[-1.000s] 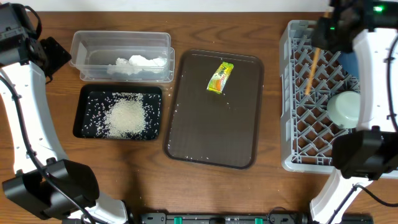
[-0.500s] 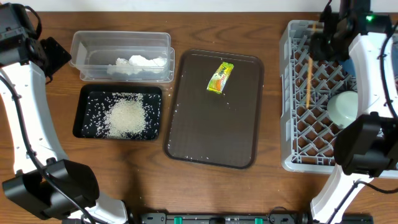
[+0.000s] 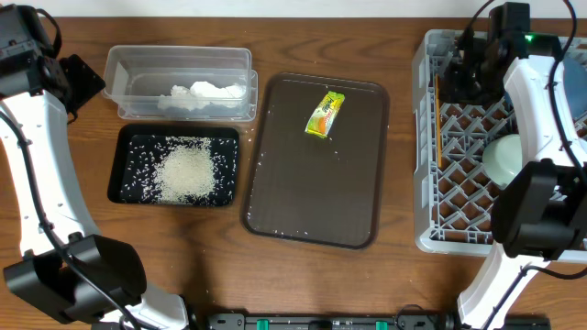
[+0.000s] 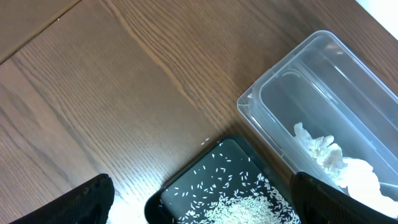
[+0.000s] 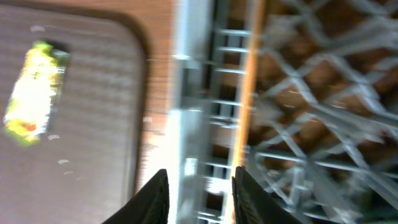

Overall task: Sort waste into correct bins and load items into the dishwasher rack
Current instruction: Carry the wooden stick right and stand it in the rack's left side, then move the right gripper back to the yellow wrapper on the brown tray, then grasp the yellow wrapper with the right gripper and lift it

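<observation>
The grey dishwasher rack point(image 3: 459, 240) stands at the right. The thin wooden stick point(image 3: 439, 119) lies in it along its left wall, also in the right wrist view point(image 5: 250, 93). The mint green bowl point(image 3: 506, 158) sits in the rack. My right gripper point(image 3: 466, 69) hovers open over the rack's left wall point(image 5: 193, 93), fingers point(image 5: 199, 193) empty. The yellow-green wrapper point(image 3: 325, 114) lies on the brown serving tray point(image 3: 303, 202). The tissue point(image 3: 206, 92) is in the clear tub point(image 3: 179, 57). Rice point(image 3: 188, 170) fills the black tray point(image 3: 119, 174). My left gripper point(image 4: 214, 208) is open above the black tray's corner.
The brown serving tray holds a few stray rice grains. Bare wooden table point(image 4: 93, 93) lies left of the tub and the black tray. The right arm covers the rack's far right part; a blue dish shows in part beside it, the cup does not show.
The stick has gone from tilted in the right gripper to lying along the rack's left wall, free of the fingers. The right gripper shifted slightly left. The left arm has not moved.
</observation>
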You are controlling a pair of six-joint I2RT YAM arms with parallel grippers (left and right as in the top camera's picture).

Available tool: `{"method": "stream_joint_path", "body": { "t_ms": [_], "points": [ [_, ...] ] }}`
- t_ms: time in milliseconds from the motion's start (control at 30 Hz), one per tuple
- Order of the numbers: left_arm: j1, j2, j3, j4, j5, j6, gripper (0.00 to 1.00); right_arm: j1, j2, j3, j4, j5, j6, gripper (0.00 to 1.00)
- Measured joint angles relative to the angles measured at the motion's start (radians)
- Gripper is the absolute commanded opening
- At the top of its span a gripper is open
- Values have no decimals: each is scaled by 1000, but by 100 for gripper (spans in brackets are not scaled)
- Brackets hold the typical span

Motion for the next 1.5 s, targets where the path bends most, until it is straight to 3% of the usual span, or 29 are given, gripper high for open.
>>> {"method": "stream_joint_path", "body": {
  "t_ms": [167, 300, 600, 733, 1000, 1100, 1267, 1500],
  "points": [
    [0, 0, 0, 0, 0, 0, 93, 76, 0, 2, 73, -94, 29, 45],
    [0, 0, 0, 0, 0, 0, 93, 186, 0, 5, 142, -84, 144, 46],
    [0, 0, 0, 0, 0, 0, 93, 491, 5, 12, 167, 216, 447, 65],
    [0, 0, 0, 0, 0, 0, 93, 563, 40, 16, 138, 323, 542, 74],
    [0, 0, 0, 0, 0, 0, 92, 580, 169, 16, 82, 238, 656, 73],
    [0, 0, 0, 0, 0, 0, 92, 583, 205, 16, 127, 171, 620, 74],
    [0, 0, 0, 0, 0, 0, 92, 598, 256, 16, 179, 127, 407, 77],
    [0, 0, 0, 0, 0, 0, 93, 603, 264, 17, 137, 228, 145, 79]
  ]
}}
